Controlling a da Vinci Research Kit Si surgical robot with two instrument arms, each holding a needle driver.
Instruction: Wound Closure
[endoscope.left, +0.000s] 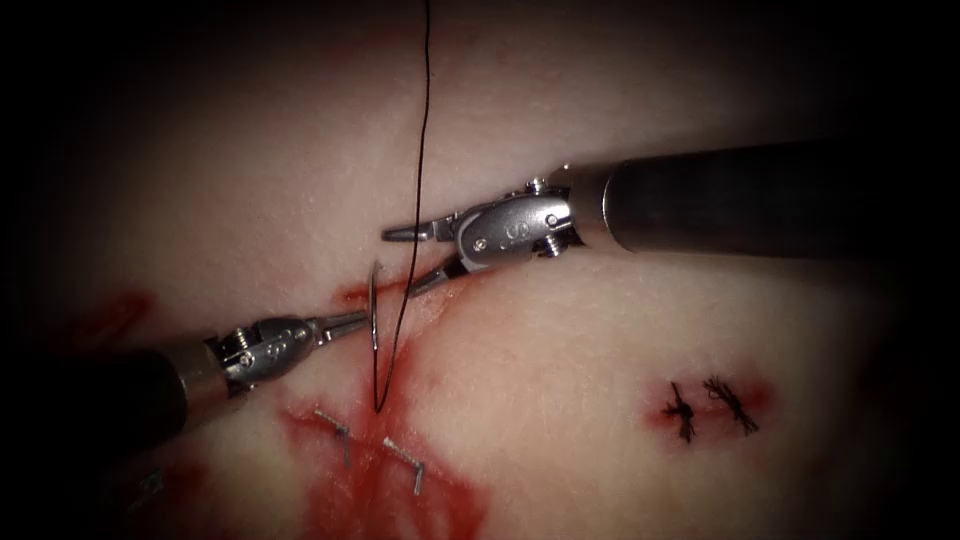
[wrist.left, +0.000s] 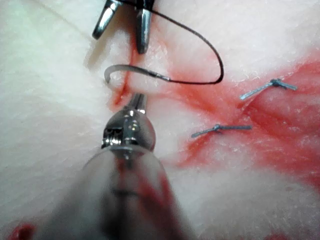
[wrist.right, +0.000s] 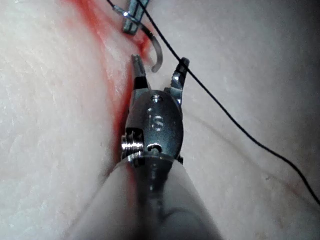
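My left tool (endoscope.left: 364, 320) comes in from the cut's left side, shut and empty, its tip just beside the curved needle (endoscope.left: 373, 305). The needle stands upright over the cut (endoscope.left: 352, 295) and looks free of the tissue (endoscope.left: 600, 340). Its point sits between the parted jaws of my right tool (endoscope.left: 400, 261), which reaches in from the right, open and holding nothing. Black thread (endoscope.left: 420, 170) runs from the needle's tail, loops low and climbs out of view. In the left wrist view the left tool (wrist.left: 137, 98) sits beside the needle (wrist.left: 131, 70). In the right wrist view the right tool (wrist.right: 159, 61) brackets the needle (wrist.right: 159, 52).
Two pale grey stitches (endoscope.left: 338, 432) (endoscope.left: 406, 466) cross the cut below the tools, in red fluid (endoscope.left: 390, 500). Two dark knotted stitches (endoscope.left: 684, 410) (endoscope.left: 731, 403) lie on the tissue far to the right. The thread loop (endoscope.left: 378, 405) rests on the tissue just above the grey stitches.
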